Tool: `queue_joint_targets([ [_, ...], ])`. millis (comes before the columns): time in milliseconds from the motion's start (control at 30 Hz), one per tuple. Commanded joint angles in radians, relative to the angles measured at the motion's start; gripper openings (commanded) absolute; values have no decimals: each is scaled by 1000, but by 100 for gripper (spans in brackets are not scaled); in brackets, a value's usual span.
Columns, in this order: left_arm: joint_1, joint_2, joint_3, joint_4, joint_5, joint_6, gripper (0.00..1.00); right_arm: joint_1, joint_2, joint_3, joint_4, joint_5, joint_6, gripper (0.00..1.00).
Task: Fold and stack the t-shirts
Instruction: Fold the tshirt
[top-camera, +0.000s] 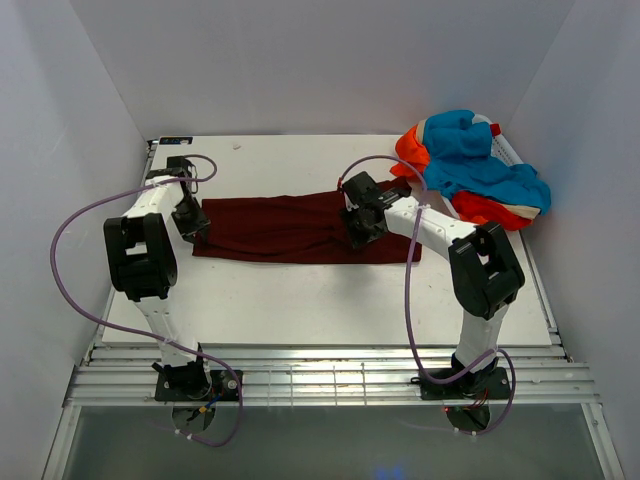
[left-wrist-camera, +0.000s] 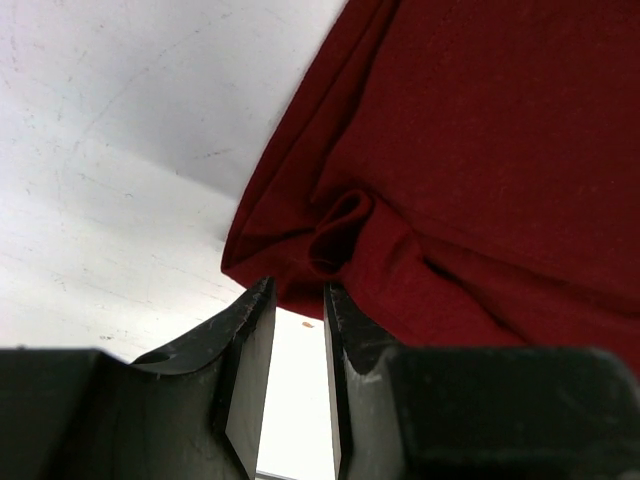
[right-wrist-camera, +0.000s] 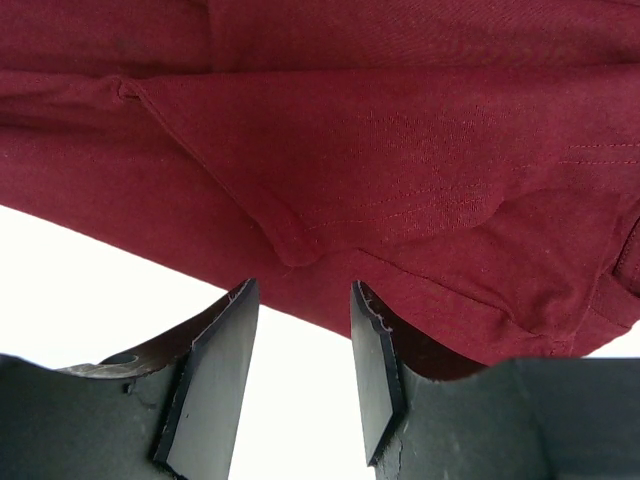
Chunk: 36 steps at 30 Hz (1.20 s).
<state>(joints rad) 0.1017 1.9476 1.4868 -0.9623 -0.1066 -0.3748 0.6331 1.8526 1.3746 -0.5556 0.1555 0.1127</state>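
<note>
Top external view: the biggest risk I see is a lopsided grab. The left jaws sit at the left end of the shirt, but the right jaws are over its right part, short of the end. If both close and lift, that loose right tail could flop and undo the fold. In the left wrist view the left jaws are only a narrow slit apart, with bare desk showing between them and nothing pinched. They could easily catch just one layer of that bunched hem. The right jaws are wider apart and also empty, with the cloth edge just ahead. The shirt's plain dark maroon, folded into a long strip across mid-desk, a bit puckered at the left. The orange and blue pile sits right up by the shirt in the far right corner.
</note>
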Motion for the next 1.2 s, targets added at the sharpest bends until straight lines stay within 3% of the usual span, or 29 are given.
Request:
queue_joint_targets([
  [0, -2, -58, -3, 23, 30, -3, 36, 10, 3, 35, 0, -4, 8, 48],
  [700, -2, -118, -48, 53, 44, -18, 37, 14, 66, 12, 26, -2, 4, 47],
  [800, -2, -134, -51, 56, 42, -18, 37, 14, 69, 7, 36, -10, 5, 40],
  [933, -2, -139, -57, 54, 44, -15, 38, 14, 72, 7, 42, -17, 4, 19],
  [1167, -2, -145, -69, 57, 42, -18, 37, 14, 69, 6, 39, -24, -1, 10],
])
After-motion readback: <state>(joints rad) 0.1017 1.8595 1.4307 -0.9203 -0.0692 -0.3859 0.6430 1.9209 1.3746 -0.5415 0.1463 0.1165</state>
